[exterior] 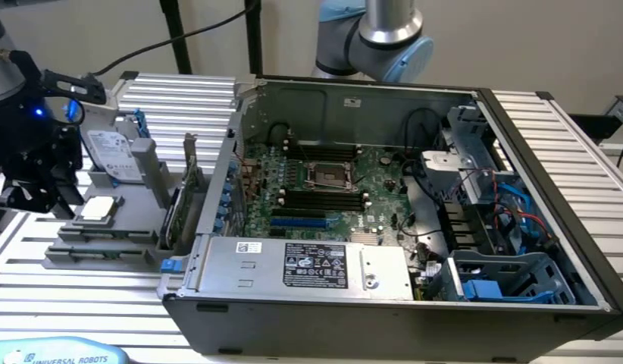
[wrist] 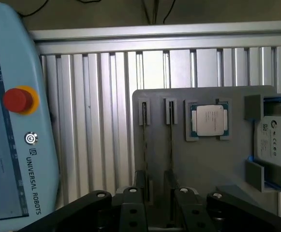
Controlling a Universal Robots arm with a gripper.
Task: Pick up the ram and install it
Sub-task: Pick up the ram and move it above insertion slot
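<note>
Hovering over the grey holder [wrist: 203, 164], the gripper [wrist: 158, 186] is parted and empty; the ram [wrist: 170, 145] stands edge-up in a holder slot (probably light, stiff, fragile), best pinched across its flat faces.

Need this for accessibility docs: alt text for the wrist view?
Open gripper hovers over a grey holder with two ram sticks edge-on in slots, beside a silver processor and a hard drive; a teach pendant with red stop button lies alongside.
</note>
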